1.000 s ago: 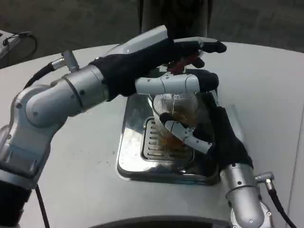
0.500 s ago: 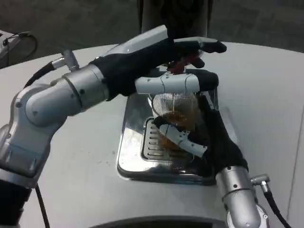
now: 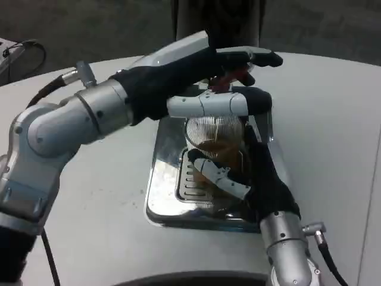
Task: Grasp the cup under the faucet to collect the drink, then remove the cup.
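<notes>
A clear ribbed cup (image 3: 215, 138) with brown drink in it stands over the grate of the shiny metal drip tray (image 3: 162, 196). My right hand (image 3: 250, 176) grips the cup from the right and front, its fingers wrapped round the lower part. My left hand (image 3: 208, 77) reaches over the top of the cup, its fingers lying on the red faucet lever (image 3: 229, 78), with one finger stretched across just above the cup's rim. The dark dispenser body (image 3: 217, 21) rises behind.
The white table (image 3: 333, 119) spreads to both sides of the tray. A black cable (image 3: 18, 50) lies at the far left edge. My left forearm (image 3: 65, 119) crosses the left half of the table.
My right hand and forearm have shifted left and a little toward the tray's front, and the cup has moved slightly left with them. The left hand stays on the lever.
</notes>
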`<action>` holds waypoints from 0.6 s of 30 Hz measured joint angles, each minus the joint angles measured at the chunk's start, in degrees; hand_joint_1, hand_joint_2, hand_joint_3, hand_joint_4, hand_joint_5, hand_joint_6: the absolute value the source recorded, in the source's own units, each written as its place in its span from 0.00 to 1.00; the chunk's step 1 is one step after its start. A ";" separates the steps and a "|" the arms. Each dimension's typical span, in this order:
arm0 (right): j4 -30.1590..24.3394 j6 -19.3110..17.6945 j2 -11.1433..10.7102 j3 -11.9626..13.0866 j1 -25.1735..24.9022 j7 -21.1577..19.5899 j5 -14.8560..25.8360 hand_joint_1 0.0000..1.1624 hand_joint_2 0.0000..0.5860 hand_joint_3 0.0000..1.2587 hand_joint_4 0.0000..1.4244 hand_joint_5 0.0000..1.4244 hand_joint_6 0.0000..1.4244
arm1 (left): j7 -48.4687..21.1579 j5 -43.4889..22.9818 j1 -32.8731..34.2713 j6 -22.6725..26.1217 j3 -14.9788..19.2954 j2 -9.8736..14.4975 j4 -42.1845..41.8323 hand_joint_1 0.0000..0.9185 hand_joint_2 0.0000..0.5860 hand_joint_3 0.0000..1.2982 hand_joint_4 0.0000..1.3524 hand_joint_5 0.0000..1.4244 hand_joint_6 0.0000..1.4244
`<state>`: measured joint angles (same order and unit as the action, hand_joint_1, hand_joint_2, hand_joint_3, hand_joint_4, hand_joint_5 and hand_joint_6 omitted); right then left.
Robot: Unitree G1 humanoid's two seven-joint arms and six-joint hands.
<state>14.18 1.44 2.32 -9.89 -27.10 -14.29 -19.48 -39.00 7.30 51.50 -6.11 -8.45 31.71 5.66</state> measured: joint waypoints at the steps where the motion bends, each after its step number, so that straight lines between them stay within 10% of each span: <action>1: 0.19 0.00 0.31 -0.07 0.00 -0.53 -0.33 0.56 0.38 0.00 0.02 0.05 0.00 | -0.20 0.00 0.00 0.01 0.17 0.02 -0.01 0.00 0.00 0.14 0.07 0.16 0.06; 18: 6.70 -1.79 3.56 -1.90 -2.47 -8.06 -2.40 0.58 0.41 0.08 0.14 0.17 0.03 | -0.98 -0.29 0.02 0.22 1.11 1.36 -0.25 0.00 0.00 0.14 0.08 0.17 0.07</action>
<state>20.87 -0.35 5.87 -11.79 -29.57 -22.36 -21.88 -39.97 7.01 51.52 -5.89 -7.34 33.07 5.41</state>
